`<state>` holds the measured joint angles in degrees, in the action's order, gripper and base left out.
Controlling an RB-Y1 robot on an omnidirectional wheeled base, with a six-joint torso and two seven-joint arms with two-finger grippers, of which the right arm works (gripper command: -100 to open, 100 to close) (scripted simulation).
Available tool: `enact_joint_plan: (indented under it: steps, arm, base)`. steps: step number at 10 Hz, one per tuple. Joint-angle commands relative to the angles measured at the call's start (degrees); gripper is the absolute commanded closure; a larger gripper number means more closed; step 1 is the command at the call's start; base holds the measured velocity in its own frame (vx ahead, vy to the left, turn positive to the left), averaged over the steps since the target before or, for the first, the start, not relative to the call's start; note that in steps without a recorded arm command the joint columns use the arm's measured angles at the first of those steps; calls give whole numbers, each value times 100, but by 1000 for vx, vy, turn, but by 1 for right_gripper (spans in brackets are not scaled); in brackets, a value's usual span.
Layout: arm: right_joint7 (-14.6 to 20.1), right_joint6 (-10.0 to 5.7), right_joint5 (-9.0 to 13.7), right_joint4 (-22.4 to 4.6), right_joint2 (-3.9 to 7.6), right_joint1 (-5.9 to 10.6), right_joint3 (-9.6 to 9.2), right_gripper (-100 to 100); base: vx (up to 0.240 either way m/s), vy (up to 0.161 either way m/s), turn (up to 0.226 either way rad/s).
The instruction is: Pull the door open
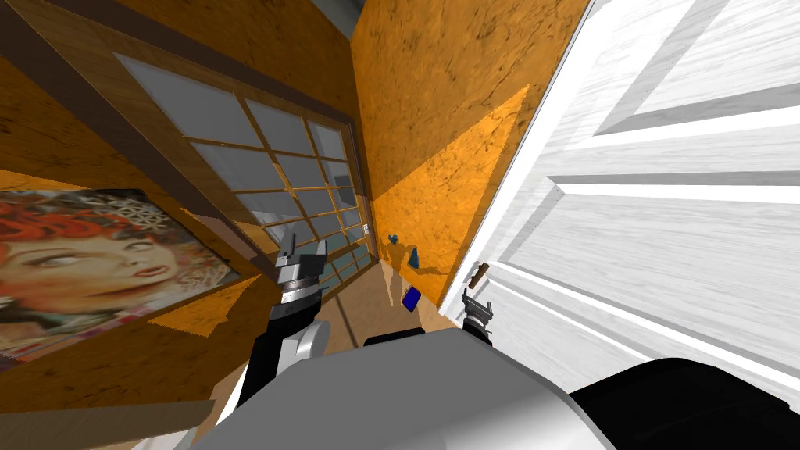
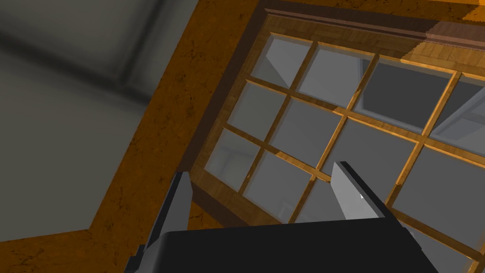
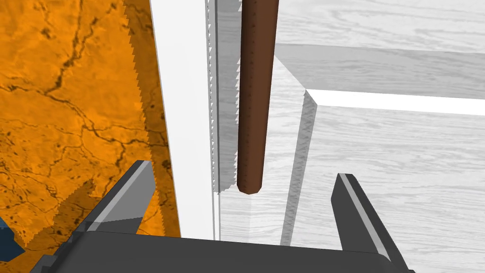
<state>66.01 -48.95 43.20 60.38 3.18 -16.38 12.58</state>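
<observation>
A white panelled door point(image 1: 648, 234) fills the right of the head view, with a brown bar handle point(image 1: 479, 273) near its left edge. My right gripper point(image 1: 476, 306) hangs just below that handle. In the right wrist view the brown handle point(image 3: 255, 95) runs down in front of the white door point(image 3: 388, 156), and its tip ends just ahead of the gap between my open right gripper point(image 3: 246, 189), touching neither finger. My left gripper point(image 1: 301, 248) is raised to the left of the door, open and holding nothing point(image 2: 267, 189).
An orange wall point(image 1: 437, 133) meets the door's white frame point(image 3: 182, 118). A wood-framed window point(image 1: 273, 172) and a portrait painting point(image 1: 86, 262) line the left side. A small blue object point(image 1: 412, 298) lies on the floor of the narrow passage ahead.
</observation>
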Motion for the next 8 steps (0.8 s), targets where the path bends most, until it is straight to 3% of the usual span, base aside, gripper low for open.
enact_joint_plan:
  steps: [1, 3, 8]
  arm:
    - [65, -5, 15, -167, 105, 136, -74, -100]
    - [162, -12, 37, -418, 251, 341, -187, -100]
    - [346, -25, 79, -892, 513, 728, -398, -100]
  base:
    - [-66, 17, -140]
    - [-115, 76, -187]
    - [-46, 32, -91]
